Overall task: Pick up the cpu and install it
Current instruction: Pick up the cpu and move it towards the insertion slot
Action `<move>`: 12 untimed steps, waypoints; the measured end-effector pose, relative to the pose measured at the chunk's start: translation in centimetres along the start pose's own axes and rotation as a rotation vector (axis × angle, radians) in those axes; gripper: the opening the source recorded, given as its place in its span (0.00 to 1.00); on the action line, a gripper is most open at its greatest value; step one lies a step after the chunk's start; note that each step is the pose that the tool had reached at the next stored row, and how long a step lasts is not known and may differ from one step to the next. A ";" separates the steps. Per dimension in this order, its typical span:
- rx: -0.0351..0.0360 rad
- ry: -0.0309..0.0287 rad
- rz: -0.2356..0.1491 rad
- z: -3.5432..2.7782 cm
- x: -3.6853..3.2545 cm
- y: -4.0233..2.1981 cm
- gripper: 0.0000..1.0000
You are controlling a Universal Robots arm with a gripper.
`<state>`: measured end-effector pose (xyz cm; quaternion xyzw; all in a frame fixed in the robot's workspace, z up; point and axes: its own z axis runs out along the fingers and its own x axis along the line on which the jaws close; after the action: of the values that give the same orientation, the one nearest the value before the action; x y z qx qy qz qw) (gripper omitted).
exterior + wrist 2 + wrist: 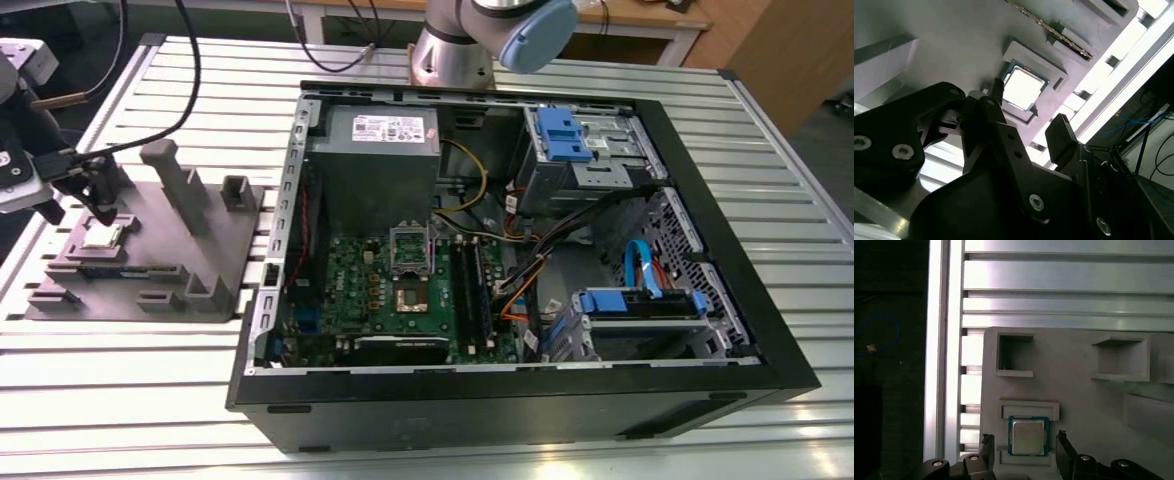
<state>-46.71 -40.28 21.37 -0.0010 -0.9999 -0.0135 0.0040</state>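
Cpu [1028, 436] seated in grey holder [1079, 405] recess, side edges clear; claw [1024, 437] spread wide, fingers flanking, not touching.

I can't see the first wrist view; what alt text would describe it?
A square cpu lies in a recess of a grey holder block, with one dark fingertip of the open end effector on either side. The block rests on a slatted metal table.

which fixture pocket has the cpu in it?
The shallow pocket nearest the gripper: the cpu lies flat in it, flanked by the open fingers. The square pocket and the wide pocket beyond look empty.
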 end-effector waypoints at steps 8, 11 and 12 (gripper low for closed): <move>-0.0001 -0.0004 0.013 1.40 0.07 -0.03 0.60; -0.0001 -0.0004 0.013 1.86 0.05 -0.05 0.60; -0.0001 -0.0003 0.013 1.95 0.03 -0.05 0.60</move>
<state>-46.76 -40.27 19.42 -0.0076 -0.9999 -0.0135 0.0039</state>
